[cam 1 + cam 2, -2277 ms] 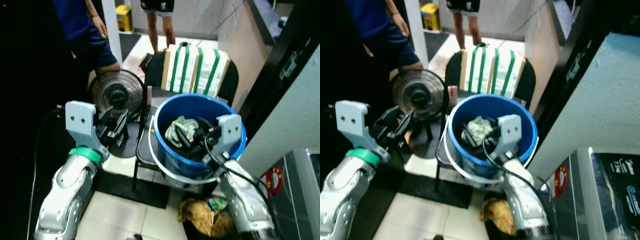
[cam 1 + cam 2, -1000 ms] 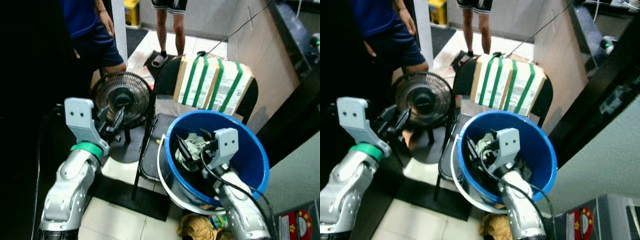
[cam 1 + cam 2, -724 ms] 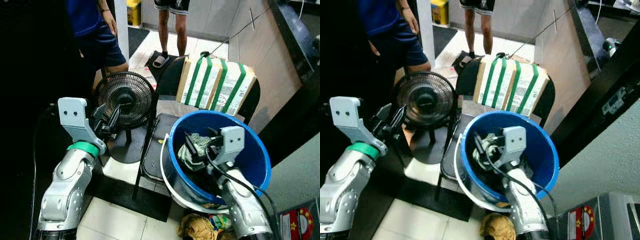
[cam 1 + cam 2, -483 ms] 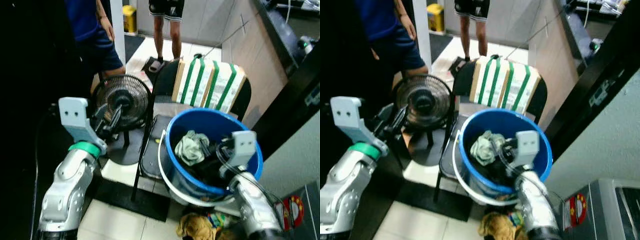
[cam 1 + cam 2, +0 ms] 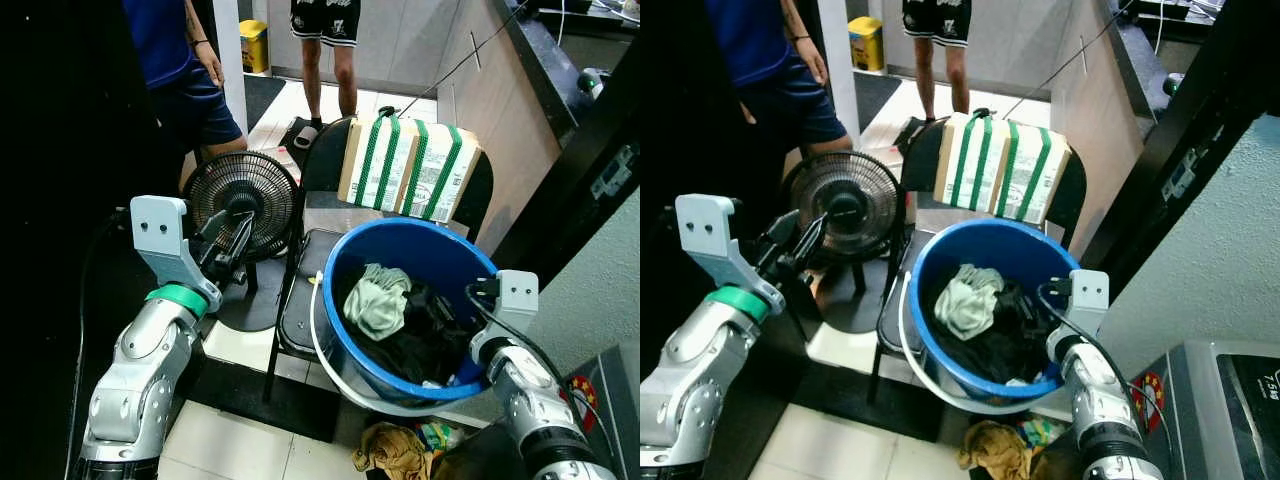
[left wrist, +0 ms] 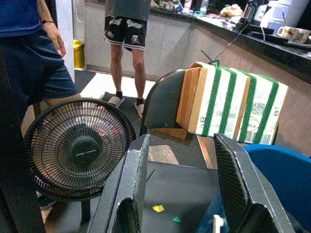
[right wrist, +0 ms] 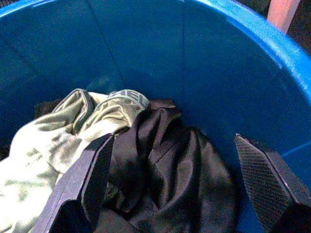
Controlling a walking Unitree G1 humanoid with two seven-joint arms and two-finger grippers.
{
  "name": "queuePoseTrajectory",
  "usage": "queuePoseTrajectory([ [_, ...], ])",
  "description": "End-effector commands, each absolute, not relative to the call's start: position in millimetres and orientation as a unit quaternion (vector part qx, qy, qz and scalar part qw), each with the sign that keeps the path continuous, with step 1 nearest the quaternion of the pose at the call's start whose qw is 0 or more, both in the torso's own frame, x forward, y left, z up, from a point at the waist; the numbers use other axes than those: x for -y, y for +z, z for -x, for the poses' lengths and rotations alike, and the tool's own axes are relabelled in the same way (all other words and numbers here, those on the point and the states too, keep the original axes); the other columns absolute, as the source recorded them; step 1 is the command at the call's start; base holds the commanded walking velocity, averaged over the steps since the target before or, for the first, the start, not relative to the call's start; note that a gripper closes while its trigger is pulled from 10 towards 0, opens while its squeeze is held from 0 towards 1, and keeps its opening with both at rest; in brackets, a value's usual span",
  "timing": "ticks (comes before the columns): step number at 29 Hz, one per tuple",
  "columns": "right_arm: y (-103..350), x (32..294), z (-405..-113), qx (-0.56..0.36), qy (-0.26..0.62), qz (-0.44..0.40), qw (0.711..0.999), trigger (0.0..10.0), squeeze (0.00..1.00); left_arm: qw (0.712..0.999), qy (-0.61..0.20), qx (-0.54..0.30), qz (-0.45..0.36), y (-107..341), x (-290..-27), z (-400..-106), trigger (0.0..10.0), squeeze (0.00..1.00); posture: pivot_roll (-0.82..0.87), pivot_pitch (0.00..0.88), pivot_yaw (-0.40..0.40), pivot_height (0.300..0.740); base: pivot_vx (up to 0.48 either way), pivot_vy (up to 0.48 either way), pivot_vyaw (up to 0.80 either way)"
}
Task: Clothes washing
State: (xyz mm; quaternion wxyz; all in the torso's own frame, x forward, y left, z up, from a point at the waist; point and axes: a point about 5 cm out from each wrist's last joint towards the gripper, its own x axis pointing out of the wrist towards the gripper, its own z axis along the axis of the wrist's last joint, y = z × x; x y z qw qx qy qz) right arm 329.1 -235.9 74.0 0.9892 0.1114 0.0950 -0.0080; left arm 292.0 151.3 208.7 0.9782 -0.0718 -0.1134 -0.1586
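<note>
Sitting on black chair [image 5: 305, 300] over pale tiled floor [image 5: 225, 440]: blue bucket [image 5: 470, 280]; both grippers' jaws spread, empty.

I'm holding the left arm raised and bent at my left side, its left gripper [image 6: 182, 187] pointing forward with fingers spread apart. I'm keeping the right arm low and forward, the right gripper [image 7: 177, 177] pointing forward and slightly down with fingers wide apart.
</note>
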Motion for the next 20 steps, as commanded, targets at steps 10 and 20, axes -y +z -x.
queuePoseTrajectory([
  [10, 95.8, 198.0, -340.9, -0.01, 0.111, -0.229, 0.967, 10.0, 0.0, 0.976, -0.173, 0.109, 0.074, 209.9, -148.9, -289.4, 10.0, 0.0, 0.15, 0.078, 0.066, 0.74, 0.0, 0.0, 0.0],
  [20, 79.8, 152.9, -332.3, -0.047, 0.196, -0.163, 0.966, 10.0, 0.0, 0.974, -0.189, 0.104, 0.068, 207.6, -142.9, -287.7, 10.0, 0.0, 0.15, 0.073, 0.061, 0.74, 0.0, 0.0, 0.0],
])
